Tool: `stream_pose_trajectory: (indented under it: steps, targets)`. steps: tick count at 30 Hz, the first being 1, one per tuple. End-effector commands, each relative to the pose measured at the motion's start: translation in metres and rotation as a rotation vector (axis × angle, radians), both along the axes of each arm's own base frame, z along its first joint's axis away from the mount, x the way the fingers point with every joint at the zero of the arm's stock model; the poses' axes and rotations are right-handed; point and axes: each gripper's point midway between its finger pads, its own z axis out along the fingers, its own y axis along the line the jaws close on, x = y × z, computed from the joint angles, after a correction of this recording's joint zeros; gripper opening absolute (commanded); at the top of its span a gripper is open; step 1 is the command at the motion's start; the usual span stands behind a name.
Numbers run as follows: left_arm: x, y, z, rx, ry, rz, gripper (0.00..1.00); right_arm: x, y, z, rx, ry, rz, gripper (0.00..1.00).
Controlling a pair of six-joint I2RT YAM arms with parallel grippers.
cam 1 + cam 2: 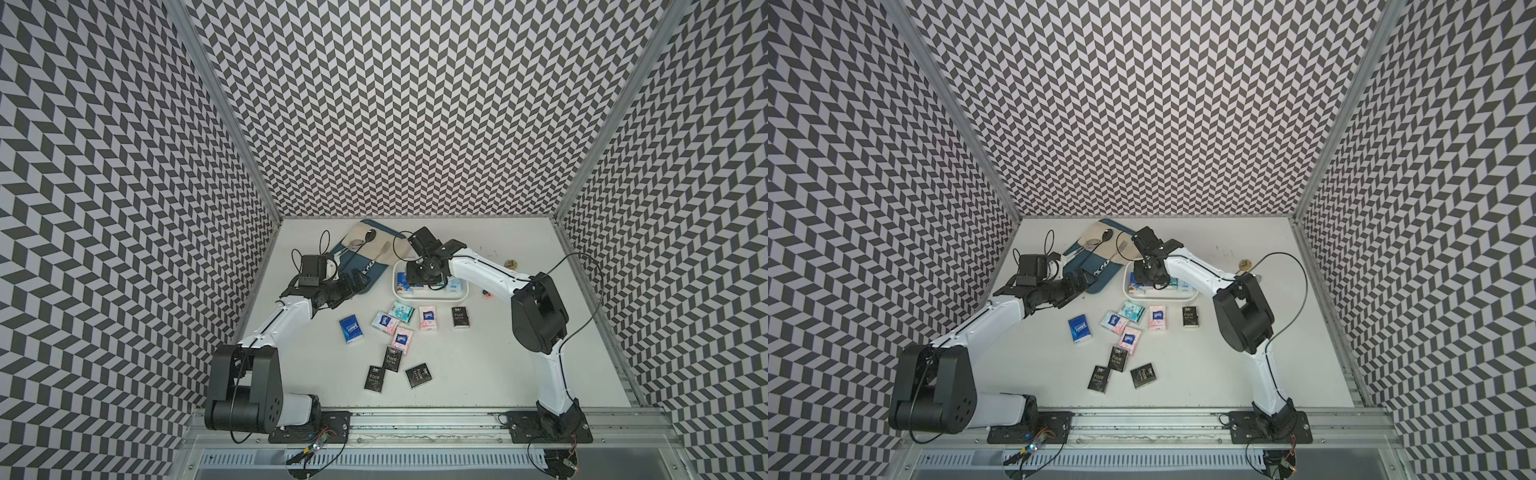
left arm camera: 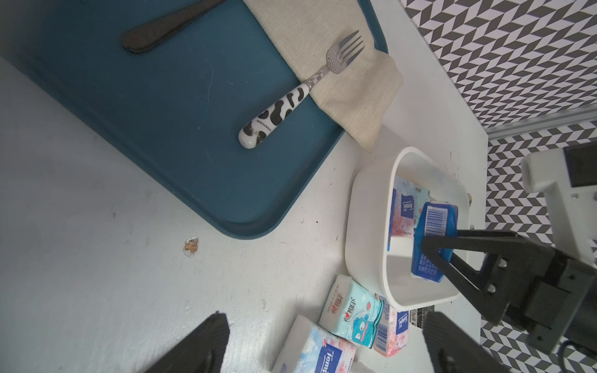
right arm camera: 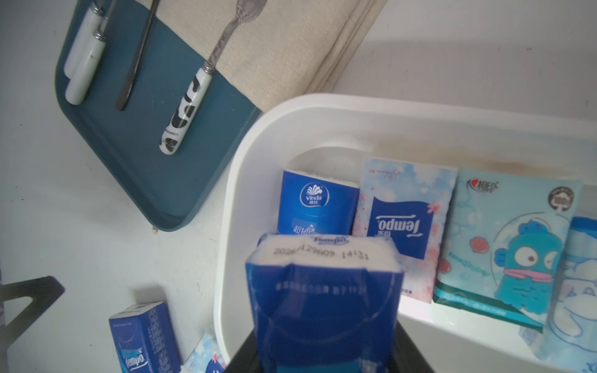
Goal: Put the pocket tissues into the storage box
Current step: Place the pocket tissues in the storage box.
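In both top views the right arm (image 1: 478,266) reaches over the storage box (image 1: 457,297); nine pocket tissues (image 1: 427,318) lie on the desk (image 1: 519,374) beside it. In the left wrist view, right fingers (image 2: 484,235) pinch a dark blue packet (image 2: 434,219) end-up above the box, probably to slot it in; left fingers (image 2: 200,342) are spread. In the right wrist view, packets (image 3: 403,222) line one wall of it, leaving room.

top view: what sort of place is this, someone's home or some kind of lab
Most likely a robot test cell, not a home: chevron-patterned panels wall in a white table, and the left arm and right arm are bolted to an aluminium rail at its front.
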Motion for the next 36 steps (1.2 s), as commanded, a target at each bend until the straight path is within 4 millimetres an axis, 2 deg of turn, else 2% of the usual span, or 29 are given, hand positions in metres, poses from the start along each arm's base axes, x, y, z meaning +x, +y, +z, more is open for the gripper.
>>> stream_pose_trajectory:
  steps: [1,7,11,25,30,34,36]
  targets:
    - [0.003,-0.003,0.000,0.007,-0.027,-0.022,1.00,0.006,0.014,0.002,0.068,-0.020,-0.005,0.48]
    - [0.004,-0.003,0.001,0.003,-0.029,-0.023,1.00,0.012,0.020,-0.009,0.072,-0.012,-0.011,0.50]
    - [0.003,-0.003,0.000,0.006,-0.026,-0.023,1.00,0.013,0.024,-0.013,0.085,0.002,-0.010,0.56]
    - [0.001,-0.002,0.003,0.007,-0.033,-0.019,1.00,0.023,0.041,0.006,0.248,0.001,0.002,0.64]
    - [0.000,-0.001,0.005,0.014,-0.038,-0.020,1.00,0.028,0.027,0.012,0.218,-0.029,-0.024,0.70]
    - [-0.001,-0.001,0.004,0.015,-0.036,-0.018,1.00,0.027,0.010,0.035,0.193,-0.095,-0.033,0.74]
    - [0.000,-0.001,0.004,0.010,-0.035,-0.018,1.00,0.018,0.005,0.044,0.185,-0.111,-0.001,0.77]
